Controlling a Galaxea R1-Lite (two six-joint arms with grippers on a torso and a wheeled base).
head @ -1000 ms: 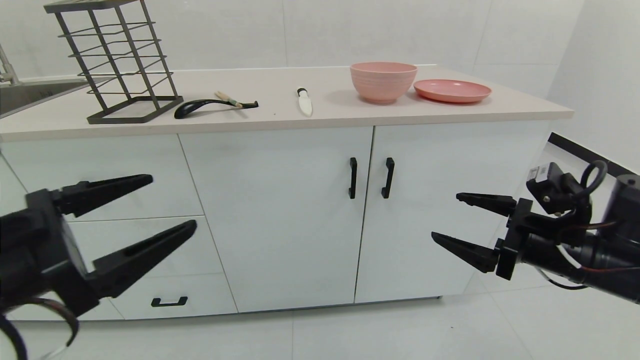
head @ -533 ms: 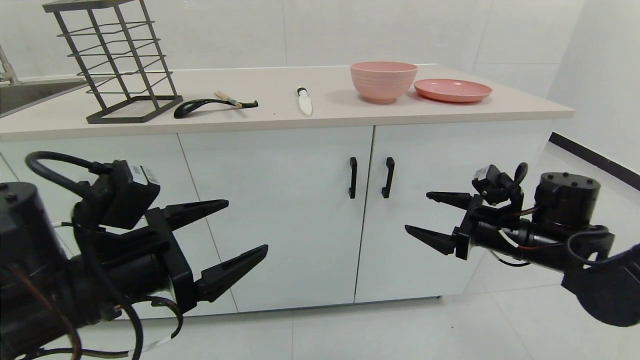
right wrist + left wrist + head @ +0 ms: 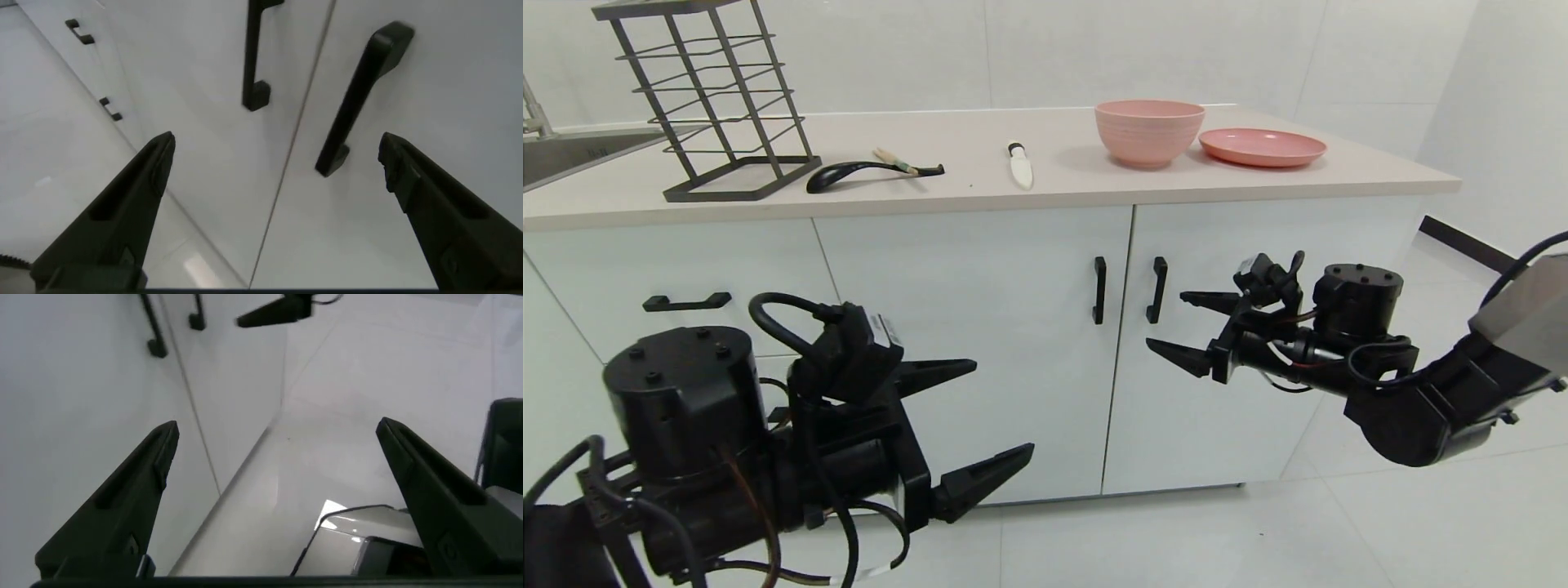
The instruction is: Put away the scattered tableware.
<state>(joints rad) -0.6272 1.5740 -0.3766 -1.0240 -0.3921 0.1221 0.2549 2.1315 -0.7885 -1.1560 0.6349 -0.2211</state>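
Bowl: we see the pink bowl [image 3: 1149,132] upright on the surface [image 3: 980,194], toward its far right part.
Plate: the pink plate [image 3: 1262,148] lies flat just right of the bowl; we cannot tell whether the two touch.
Knife: the white knife [image 3: 1019,166] with a black handle lies near the middle of the surface, left of the bowl and apart from it, handle toward the far side.
Spoon: the black spoon [image 3: 866,172] lies left of the knife, its bowl end to the left, just beside the base of the rack.
Tan utensil: a stick-like tan utensil [image 3: 896,162] lies at the spoon's handle; we cannot say what it is or whether they touch.
Rack: the black wire rack [image 3: 715,98] stands upright at the left of the surface, next to the sink [image 3: 572,151].
Right gripper: the right gripper [image 3: 1166,320] hangs below the surface, in front of the white cabinet, just right of the right door handle [image 3: 1156,290]; its fingers are spread apart and hold nothing.
Left gripper: the left gripper [image 3: 1001,406] is lower and nearer to us, left of the left door handle [image 3: 1099,290]; its fingers are apart and hold nothing.
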